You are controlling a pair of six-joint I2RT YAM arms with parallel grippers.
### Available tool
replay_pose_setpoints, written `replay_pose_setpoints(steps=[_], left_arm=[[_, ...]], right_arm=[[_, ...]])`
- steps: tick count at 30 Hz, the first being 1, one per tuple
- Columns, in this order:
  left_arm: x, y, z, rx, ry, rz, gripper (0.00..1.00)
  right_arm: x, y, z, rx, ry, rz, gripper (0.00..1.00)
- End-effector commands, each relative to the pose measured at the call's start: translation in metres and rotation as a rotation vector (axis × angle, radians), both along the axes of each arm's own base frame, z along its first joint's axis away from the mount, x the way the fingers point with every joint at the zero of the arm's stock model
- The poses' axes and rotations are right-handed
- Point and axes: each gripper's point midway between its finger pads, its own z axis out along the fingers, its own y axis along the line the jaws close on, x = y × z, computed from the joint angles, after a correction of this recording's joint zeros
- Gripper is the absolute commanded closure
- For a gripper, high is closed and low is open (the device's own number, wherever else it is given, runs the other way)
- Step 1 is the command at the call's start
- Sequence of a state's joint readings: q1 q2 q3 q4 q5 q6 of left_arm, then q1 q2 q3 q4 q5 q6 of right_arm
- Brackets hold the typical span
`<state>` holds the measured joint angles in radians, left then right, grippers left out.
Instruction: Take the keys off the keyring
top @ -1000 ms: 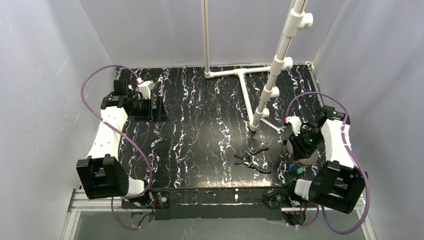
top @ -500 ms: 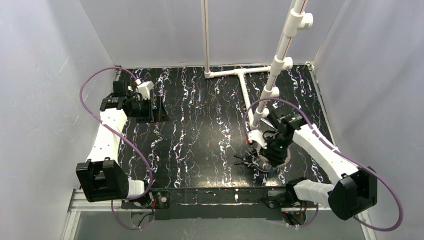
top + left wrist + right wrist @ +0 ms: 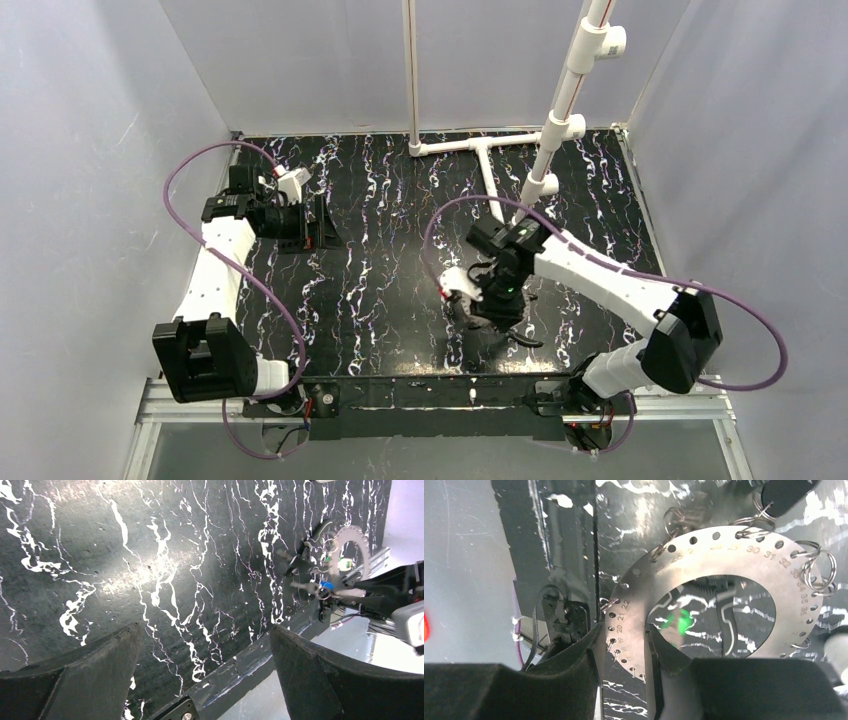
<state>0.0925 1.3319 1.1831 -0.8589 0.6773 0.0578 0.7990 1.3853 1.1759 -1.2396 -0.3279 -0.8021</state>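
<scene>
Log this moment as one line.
left gripper: open, empty | right gripper: shut on numbered metal disc rim | blue key: beside disc

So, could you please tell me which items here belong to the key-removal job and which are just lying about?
Job: numbered metal disc carrying split rings, gripped by the right tool; blue key; green key.
Lying about: black-handled pliers; white pipe frame.

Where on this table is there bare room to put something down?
The widest bare patch is the middle-left of the table, between the left gripper and the right gripper. The back strip left of the pipes is bare too. It is crowded at the near middle, where the right gripper holds the disc by the pliers, and at the back right around the pipes.
</scene>
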Motion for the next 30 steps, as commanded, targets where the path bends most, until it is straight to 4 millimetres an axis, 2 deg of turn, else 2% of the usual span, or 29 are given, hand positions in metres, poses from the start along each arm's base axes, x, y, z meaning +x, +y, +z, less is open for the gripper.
replay_pose_setpoints(steps=[1,4,8,11,14,18,23,27,30], left_arm=[[-0.006,-0.009,0.012,-0.068,0.025,-0.01,0.01],[-0.009,-0.012,0.009,-0.091,0.056,-0.018,0.01],[-0.017,-0.03,0.016,-0.229,0.098,-0.075,0.01],[-0.019,-0.043,0.024,-0.353,0.123,-0.123,0.01],[-0.019,-0.053,0.041,-0.475,0.106,-0.181,0.01],[-0.018,-0.057,0.057,-0.513,0.03,-0.237,0.01],[-0.015,-0.056,0.06,-0.45,-0.041,-0.27,0.01],[-0.016,-0.056,0.062,-0.418,-0.085,-0.295,0.01],[-0.02,-0.057,0.063,-0.399,-0.116,-0.32,0.01]], right_arm=[[-0.011,0.041,0.009,0.036,-0.029,0.082,0.99],[0.002,0.07,0.009,0.035,-0.164,0.118,0.99],[0.022,0.11,0.021,0.085,-0.357,0.183,0.99],[0.042,0.129,0.032,0.1,-0.5,0.212,0.99],[0.057,0.138,0.038,0.082,-0.639,0.272,0.99],[0.065,0.138,0.04,0.014,-0.814,0.432,0.99],[0.069,0.138,0.044,-0.064,-0.998,0.609,0.99],[0.074,0.146,0.059,-0.097,-1.258,0.724,0.99],[0.073,0.151,0.069,-0.09,-1.385,0.761,0.99]])
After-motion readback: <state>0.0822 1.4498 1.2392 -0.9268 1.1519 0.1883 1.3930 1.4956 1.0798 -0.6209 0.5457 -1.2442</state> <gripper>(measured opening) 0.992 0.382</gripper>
